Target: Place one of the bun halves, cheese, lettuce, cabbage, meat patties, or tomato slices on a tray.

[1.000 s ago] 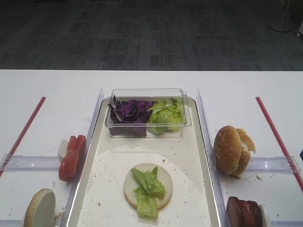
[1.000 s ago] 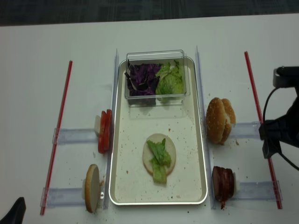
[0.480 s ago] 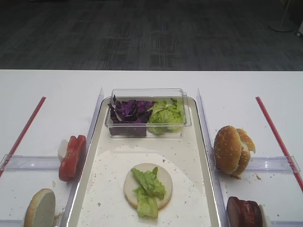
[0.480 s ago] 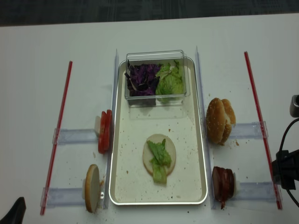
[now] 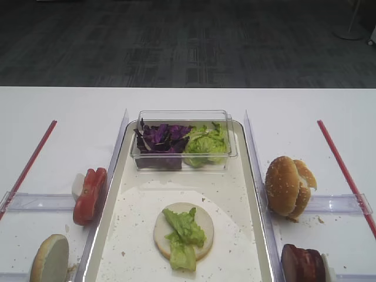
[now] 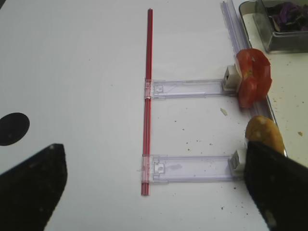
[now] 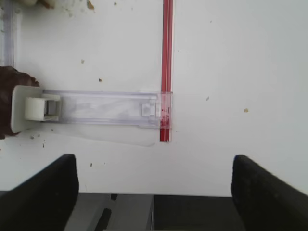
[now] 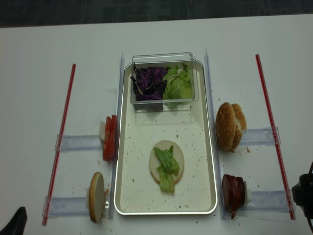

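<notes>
The right gripper [image 7: 154, 192] is seen spread wide at the frame's bottom edge, empty, above bare table [image 7: 231, 57]. The left gripper [image 6: 154, 192] is likewise spread, empty.

Tray [image 5: 247, 194]: cream-white bed, silvery rim, speckled with brown crumbs.
Bun base [image 5: 202, 226] on it: pale cream face.
Lettuce leaf [image 5: 183, 234] on the base: light green, ruffled.
Box [image 5: 183, 116]: clear plastic, holding dark purple cabbage [image 5: 160, 138] and light green lettuce [image 5: 204, 144].
Tomato slices [image 5: 89, 195]: bright red, glossy.
Sesame buns [image 5: 286, 185]: golden-brown, dotted with pale seeds.
Lone bun half [image 5: 50, 257]: cream face, tan edge.
Meat patties [image 5: 301, 263]: dark reddish-brown.
Strips [image 8: 266, 98]: red.
Holders [image 7: 103, 108]: clear, with white end blocks.
Table [image 5: 70, 111]: white.
Right pincer [image 7: 154, 192], fingers [image 7: 43, 192]: black; the red strip runs just above it in the wrist view.
Left pincer [image 6: 154, 192]: black.
</notes>
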